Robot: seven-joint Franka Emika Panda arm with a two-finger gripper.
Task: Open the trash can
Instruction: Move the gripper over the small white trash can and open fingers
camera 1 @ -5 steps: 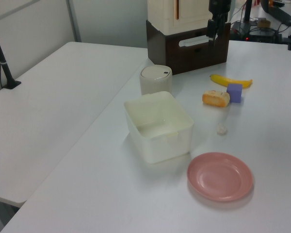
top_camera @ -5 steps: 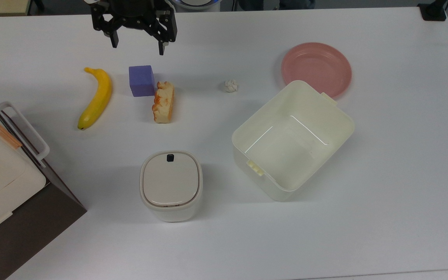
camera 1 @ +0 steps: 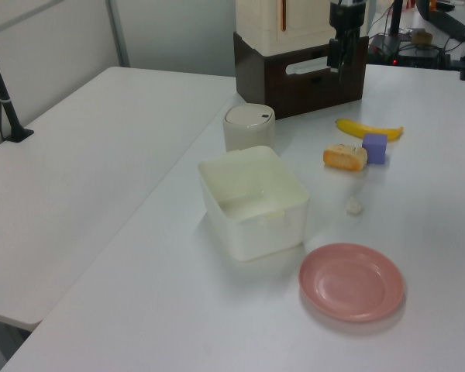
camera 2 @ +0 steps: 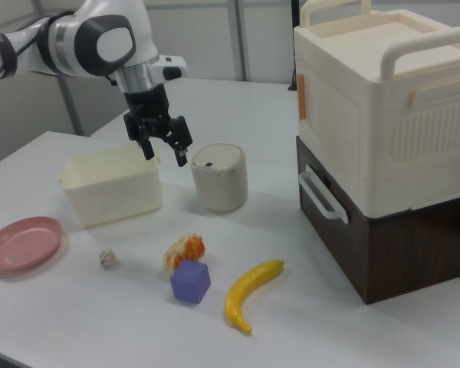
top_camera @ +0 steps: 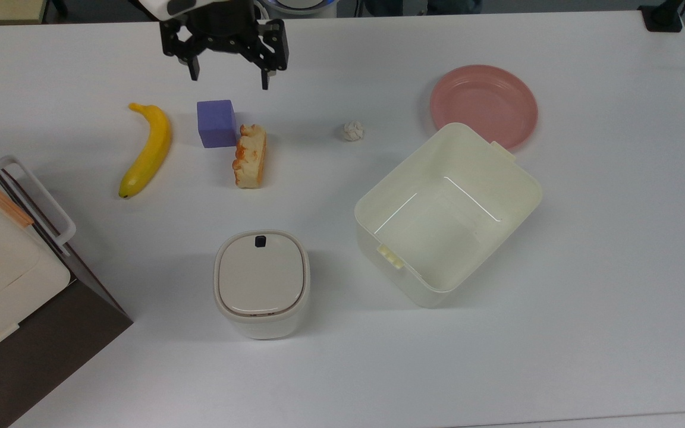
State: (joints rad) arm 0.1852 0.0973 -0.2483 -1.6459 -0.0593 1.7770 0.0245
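Observation:
The trash can is a small cream-white rounded bin with a beige lid lying flat and shut and a black button at its rim. It also shows as the trash can and the trash can. My gripper hangs open above the table near the top view's upper edge, far from the bin, high up and a little beyond the purple block. In the right view the gripper is raised, empty, to the left of the bin.
A banana, a purple block, a bread piece and a paper wad lie on the white table. A lidless cream tub and a pink plate sit right. A cream and brown box stack stands at the top view's left.
The gripper has moved a little toward the top view's right and slightly down. Nothing else has moved.

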